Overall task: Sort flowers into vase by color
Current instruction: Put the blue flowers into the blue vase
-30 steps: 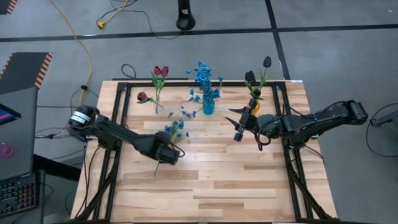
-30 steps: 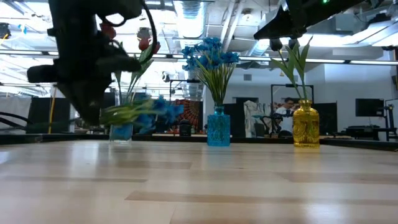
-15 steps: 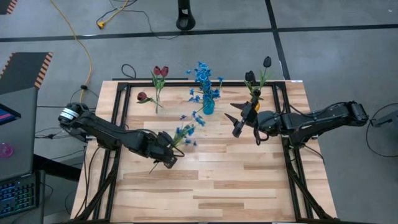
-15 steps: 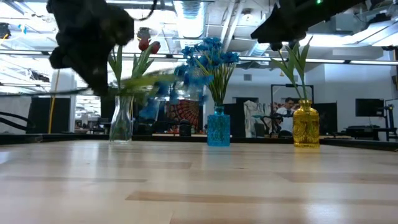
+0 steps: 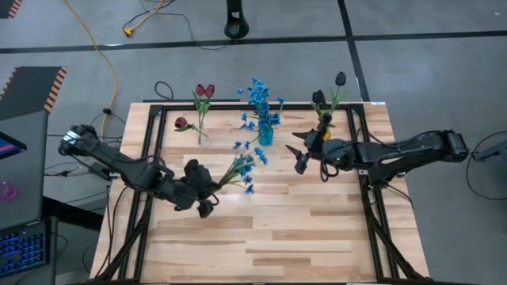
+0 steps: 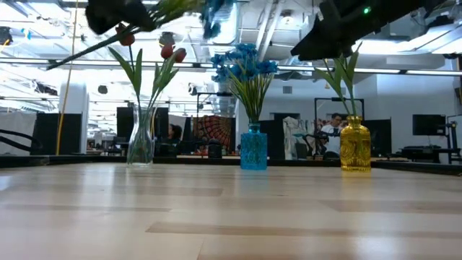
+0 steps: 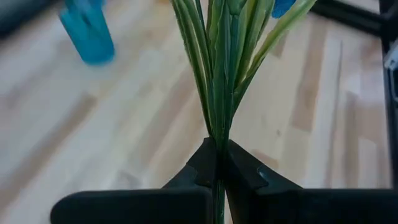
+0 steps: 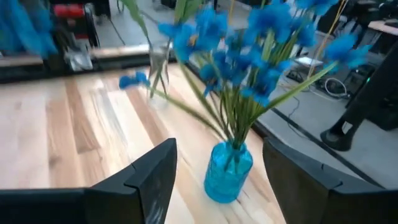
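My left gripper [image 5: 203,193] is over the table's left middle, shut on a bunch of small blue blossoms [image 5: 245,161] with long green stems. The bunch also shows high up in the low view [image 6: 209,9]. The blue vase [image 5: 265,136] [image 6: 253,146] at the far edge holds more blue flowers. A clear vase [image 6: 141,144] with dark red tulips [image 5: 204,92] stands to its left. A yellow vase [image 6: 354,146] with near-black tulips [image 5: 340,79] stands to its right. My right gripper [image 5: 299,158] hovers open near the yellow vase, facing the blue vase [image 8: 227,171]. My left gripper pinches the bunch between its two fingers [image 7: 202,165], at the point where the green stems gather [image 7: 216,134]. The stems fan out forward past the fingertips. The flower is lifted clear of the table, blossoms pointing toward the blue vase, and its bare stem end [image 6: 61,62] trails back lower.
The three vases stand in a row along the far edge. A black frame [image 5: 158,134] runs around the tabletop. A single red bud [image 5: 181,123] shows left of the clear vase. Bare wood [image 5: 277,229] covers the near half of the table.
My left gripper has risen with the blue bunch, which went from just above the table to high over it. The blossoms swung right and toward the blue vase. My right gripper has drifted slightly toward the blue vase.
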Controlling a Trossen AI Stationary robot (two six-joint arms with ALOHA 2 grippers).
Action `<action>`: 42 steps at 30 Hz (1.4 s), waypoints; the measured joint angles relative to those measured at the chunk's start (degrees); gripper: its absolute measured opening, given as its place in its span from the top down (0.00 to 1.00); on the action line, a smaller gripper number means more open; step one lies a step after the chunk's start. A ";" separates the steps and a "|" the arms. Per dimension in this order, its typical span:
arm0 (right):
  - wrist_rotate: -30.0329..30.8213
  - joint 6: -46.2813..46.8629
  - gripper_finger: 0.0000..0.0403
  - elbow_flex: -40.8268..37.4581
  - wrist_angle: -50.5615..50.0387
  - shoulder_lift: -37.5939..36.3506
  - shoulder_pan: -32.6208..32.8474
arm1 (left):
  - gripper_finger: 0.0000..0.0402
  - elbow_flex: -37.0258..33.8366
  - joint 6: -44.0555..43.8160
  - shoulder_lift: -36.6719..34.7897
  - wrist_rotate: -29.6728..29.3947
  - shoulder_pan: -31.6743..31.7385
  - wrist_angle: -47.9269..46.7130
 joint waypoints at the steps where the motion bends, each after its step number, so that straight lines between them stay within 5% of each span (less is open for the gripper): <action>1: 0.00 -0.02 0.34 0.00 -0.17 0.76 0.00 | 1.00 0.00 1.65 -0.38 -1.79 -0.27 0.64; 8: -0.04 -0.20 0.34 0.00 1.51 10.93 -0.35 | 1.00 0.00 12.12 -1.06 -13.08 0.00 8.46; 15: 0.07 -0.33 0.34 -0.02 11.13 20.13 -2.54 | 1.00 0.00 31.72 -1.16 -17.61 1.71 21.99; 18: 0.07 -0.26 0.34 -0.02 14.36 22.87 -3.84 | 1.00 -0.43 42.71 -1.35 -11.29 4.24 30.88; 22: 0.05 -0.18 0.34 -0.02 16.48 25.45 -5.22 | 1.00 -3.28 52.68 -1.78 6.75 10.88 41.82; 33: 0.04 0.92 0.34 -0.02 19.04 26.24 -7.88 | 1.00 -12.16 52.74 -2.05 36.08 35.64 62.57; 42: -0.09 1.90 0.34 0.02 23.68 28.36 -10.16 | 1.00 -15.25 54.00 -1.05 45.22 42.94 70.49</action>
